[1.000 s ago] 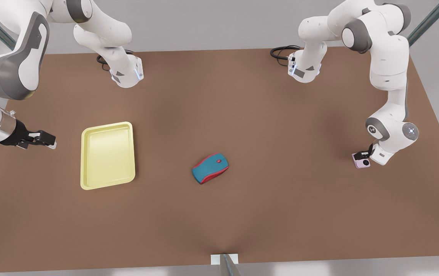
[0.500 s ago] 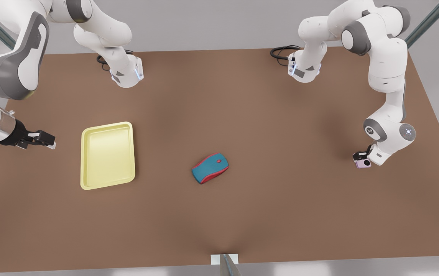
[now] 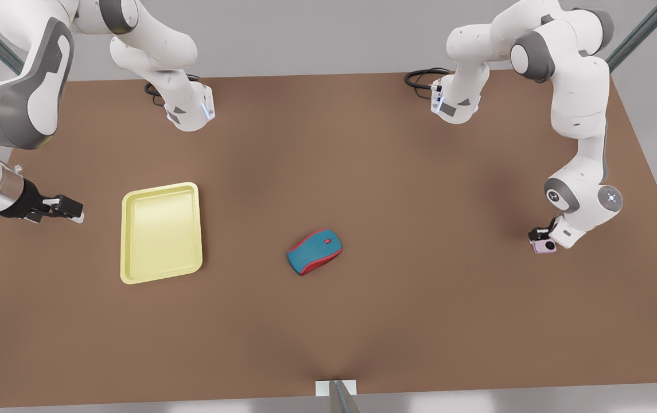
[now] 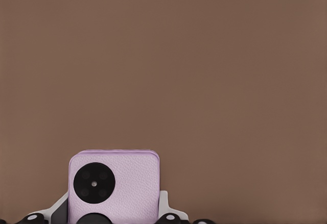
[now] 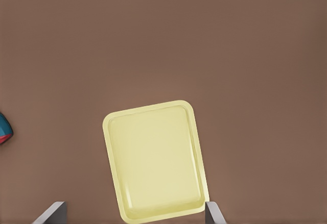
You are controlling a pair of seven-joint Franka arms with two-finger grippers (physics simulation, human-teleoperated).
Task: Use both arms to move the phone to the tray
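The pale pink phone [image 3: 545, 246] is at the front view's right on the brown table [image 3: 420, 172]. My left gripper [image 3: 539, 235] is down on it. In the left wrist view the phone [image 4: 122, 183] fills the gap between the grey fingers [image 4: 164, 203], which press against its two sides, so the gripper is shut on it. The pale yellow tray [image 3: 160, 232] lies flat at the front view's left. My right gripper [image 3: 69, 211] hovers open just outside the tray's left side. The right wrist view looks down on the tray [image 5: 155, 160] between the spread fingertips [image 5: 51, 213].
A teal-and-red computer mouse [image 3: 315, 251] lies near the middle of the table, between the tray and the phone; its edge [image 5: 4, 130] shows in the right wrist view. The two arm bases [image 3: 189, 112] stand at the table's far edge.
The left arm's wrist has sunk slightly and its gripper has settled over the phone, which shifted a little toward the front view's right. The right arm has barely moved.
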